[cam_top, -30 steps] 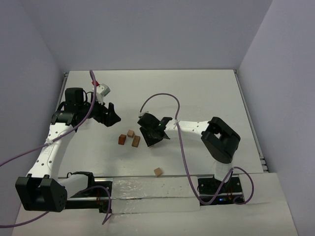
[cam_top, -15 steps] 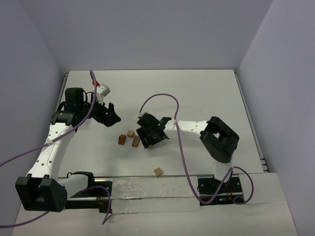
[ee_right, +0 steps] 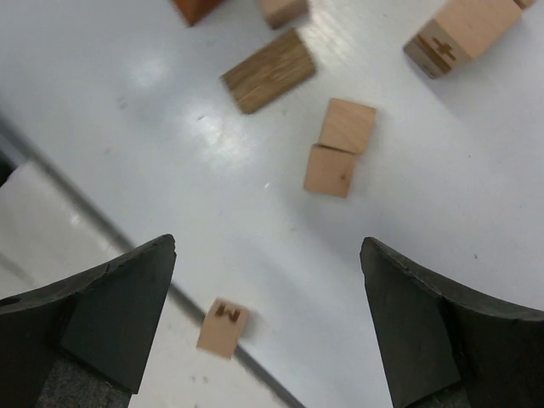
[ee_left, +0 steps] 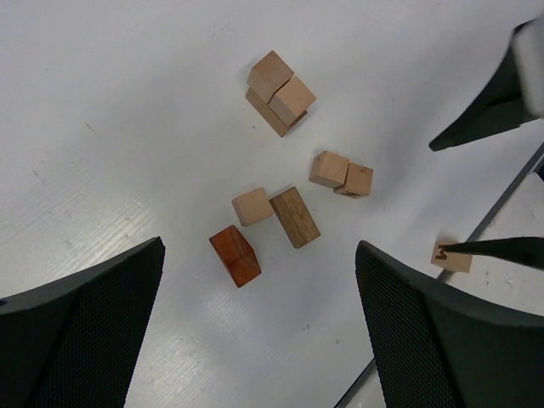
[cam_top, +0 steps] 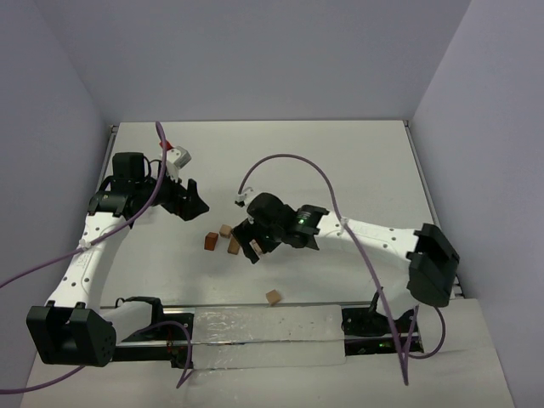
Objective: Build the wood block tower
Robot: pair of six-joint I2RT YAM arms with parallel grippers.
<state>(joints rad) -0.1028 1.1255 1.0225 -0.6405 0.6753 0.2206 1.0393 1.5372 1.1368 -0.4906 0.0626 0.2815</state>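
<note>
Holds left gripper (ee_left: 259,248) wide apart, empty, left arm (cam_top: 89,246) folded back. Has right arm (cam_top: 374,238) stretched leftward, right gripper (ee_right: 268,245) wide apart, empty.

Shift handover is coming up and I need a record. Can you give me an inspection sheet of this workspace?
Surface: white table, glossy, no spills seen.
Job's things: wood blocks lie loose mid-table; one clump may be stacked, nothing built high; a marked block sits apart at the near edge.
Clutter: nothing seen.
Hands: left hand open and empty, beside the blocks; right hand open and empty, by the blocks.
Cables: purple cables loop over both arms, off the blocks.
Surroundings: plain walls on three sides.
</note>
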